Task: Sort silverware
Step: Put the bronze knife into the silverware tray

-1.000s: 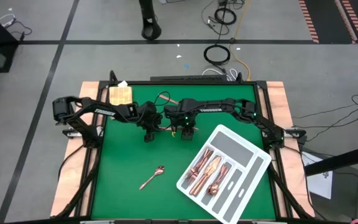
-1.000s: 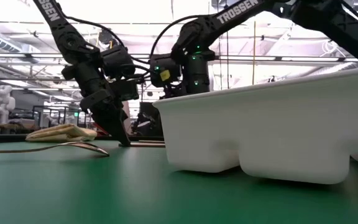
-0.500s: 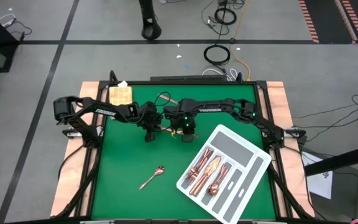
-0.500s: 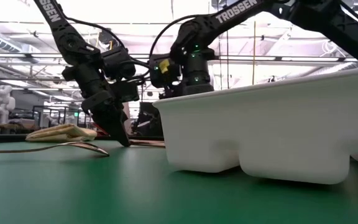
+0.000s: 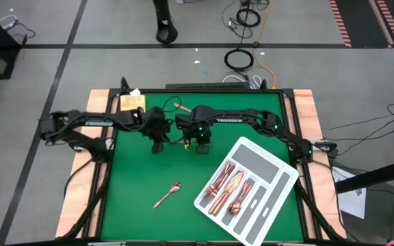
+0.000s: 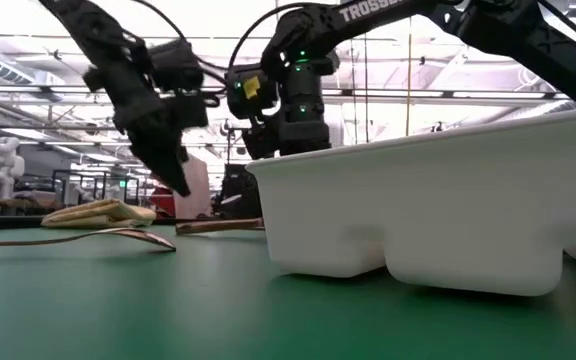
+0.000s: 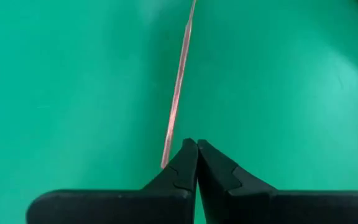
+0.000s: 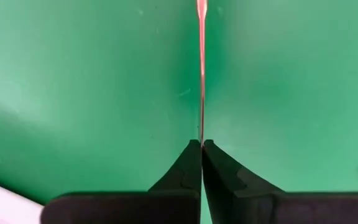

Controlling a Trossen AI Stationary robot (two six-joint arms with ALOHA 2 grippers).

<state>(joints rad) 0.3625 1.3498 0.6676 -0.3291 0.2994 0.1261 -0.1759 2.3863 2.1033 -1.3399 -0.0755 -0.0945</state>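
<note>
- Right tool (image 8: 201, 144) had its two dark fingers pressed together on the end of a thin copper piece (image 8: 201, 74), seen edge-on as a narrow line running straight away from the tips; from above, it (image 5: 201, 147) sat low over the far middle of the bench (image 5: 135, 171).
- Left tool (image 7: 196, 144) was also pressed together but pinched nothing; the near end of that same thin copper piece (image 7: 178, 81) showed just beside its tips, and from the side it (image 6: 183, 185) hung clear above the green surface.
- Two arms and two tools were at work, close to each other, with the piece between them.
- One spoon (image 5: 167, 195) lay loose on the green, well apart from both tools, bowl towards the tray.
- One white-and-grey divided tray (image 5: 265, 164) sat angled at the right-hand side; several copper pieces (image 5: 228, 191) lay lengthwise in its nearer compartments, packed too closely to count.
- One folded yellow cloth (image 5: 132, 102) rested at the far left corner.
- Every piece of silverware looked slim, shiny and rose-gold.
</note>
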